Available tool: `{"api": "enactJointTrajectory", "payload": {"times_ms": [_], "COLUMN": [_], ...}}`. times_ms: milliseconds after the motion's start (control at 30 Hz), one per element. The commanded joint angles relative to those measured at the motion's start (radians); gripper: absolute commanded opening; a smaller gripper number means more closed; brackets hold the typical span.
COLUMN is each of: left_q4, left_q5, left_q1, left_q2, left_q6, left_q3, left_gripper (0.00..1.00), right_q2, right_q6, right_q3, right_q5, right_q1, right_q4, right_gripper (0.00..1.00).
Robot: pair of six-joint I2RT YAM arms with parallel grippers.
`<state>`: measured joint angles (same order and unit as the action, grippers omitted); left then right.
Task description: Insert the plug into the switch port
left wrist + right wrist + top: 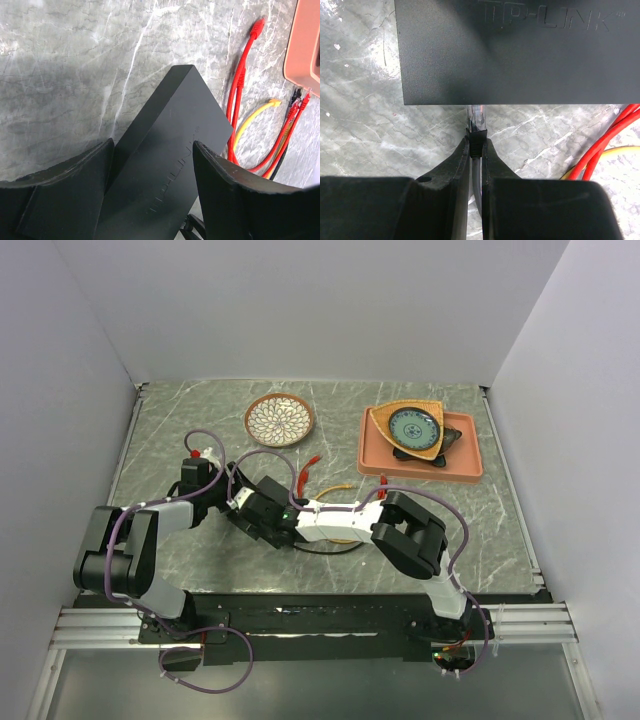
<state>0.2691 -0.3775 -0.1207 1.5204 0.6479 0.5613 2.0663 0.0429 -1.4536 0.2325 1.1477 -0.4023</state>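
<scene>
The switch (520,55) is a flat matte-black box lying on the marble table. My right gripper (477,142) is shut on the black boot of the plug (477,117). The plug's clear tip points straight at the switch's near edge and touches it. A grey cable trails back between the fingers. My left gripper (153,145) is open over the switch (170,145). In the top view both grippers meet at the switch (266,508) in the left middle of the table, and the plug is hidden there.
Loose red cables (239,90) and a yellow cable (255,116) lie just right of the switch. A salmon tray (470,465) with stacked dishes stands at the back right. A patterned round plate (280,419) sits at the back centre. White walls enclose the table.
</scene>
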Motion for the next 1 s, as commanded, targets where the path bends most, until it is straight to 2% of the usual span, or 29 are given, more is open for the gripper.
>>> {"api": "enactJointTrajectory", "payload": {"times_ms": [0,533,967], "left_q4": [-0.054,-0.041,-0.042], "left_q5": [-0.043,-0.054,-0.064], "left_q1": [-0.010,-0.010,-0.010], "left_q2": [0.030,0.030,0.009], "left_q6": [0.013,0.022,0.027], "left_q3": [-0.006,-0.017,-0.026], "left_gripper": [0.71,0.71,0.71], "right_q2": [-0.040,-0.084,0.032], "right_q6": [0.002,0.023,0.023], "right_q3": [-0.016,0.021,-0.105], "right_q5": [0.050,0.079,0.116], "right_q1": [0.009,0.007,0.007], "right_q4": [0.112,0.169,0.043], "right_gripper": [0.00,0.00,0.00]}}
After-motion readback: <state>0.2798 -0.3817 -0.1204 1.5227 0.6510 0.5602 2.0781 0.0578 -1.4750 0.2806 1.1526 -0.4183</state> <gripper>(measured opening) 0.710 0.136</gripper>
